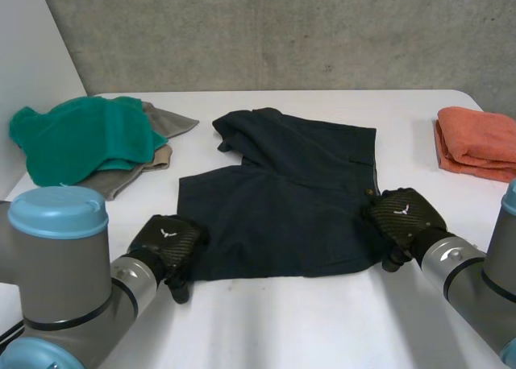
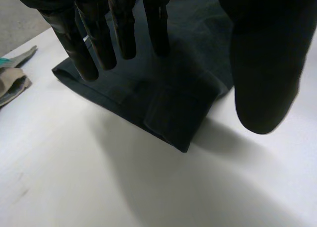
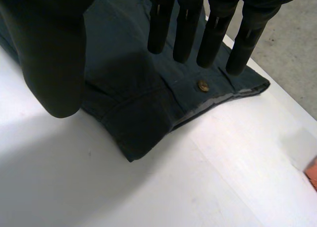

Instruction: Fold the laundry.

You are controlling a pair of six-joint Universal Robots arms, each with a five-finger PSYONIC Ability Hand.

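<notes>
Dark shorts (image 1: 282, 200) in middle of table (image 1: 322, 329), rumpled toward far edge; fold seemingly not yet begun. Left robot hand (image 1: 165, 242) at shorts' near left corner, right robot hand (image 1: 403, 214) at near right corner, both fingers straight, thumbs apart, gripping nothing. Orange towel (image 1: 476, 139) folded at right edge; teal cloth (image 1: 81, 135) heap at left edge pending

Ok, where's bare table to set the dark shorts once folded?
The near table strip, between left hand and right hand, in front of the dark shorts, is bare. A gap separates shorts from orange towel. The green cloth crowds the far left.
</notes>
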